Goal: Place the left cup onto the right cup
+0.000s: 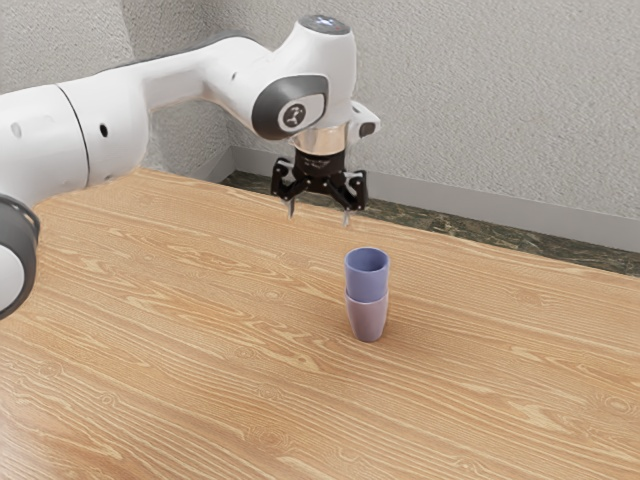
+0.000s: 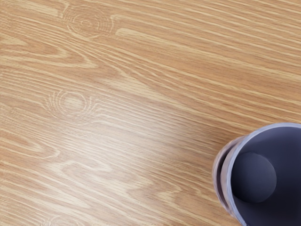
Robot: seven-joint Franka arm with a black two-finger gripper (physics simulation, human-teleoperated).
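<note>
Two cups stand stacked near the middle of the wooden table [image 1: 200,330]. The upper one is a blue-violet cup [image 1: 366,272] nested upright in a paler lilac cup [image 1: 367,318]. My gripper [image 1: 318,212] hangs open above the table, up and toward the exterior view's left of the stack, with nothing between its fingers. In the wrist view the stacked cups are seen from above: the blue-violet cup's rim [image 2: 265,179] and inside, with the lilac cup's rim [image 2: 219,169] peeking out beside it.
The table's far edge runs behind the gripper, with a dark floor strip [image 1: 500,232] and a grey textured wall [image 1: 500,90] beyond. Bare wood lies all around the stack.
</note>
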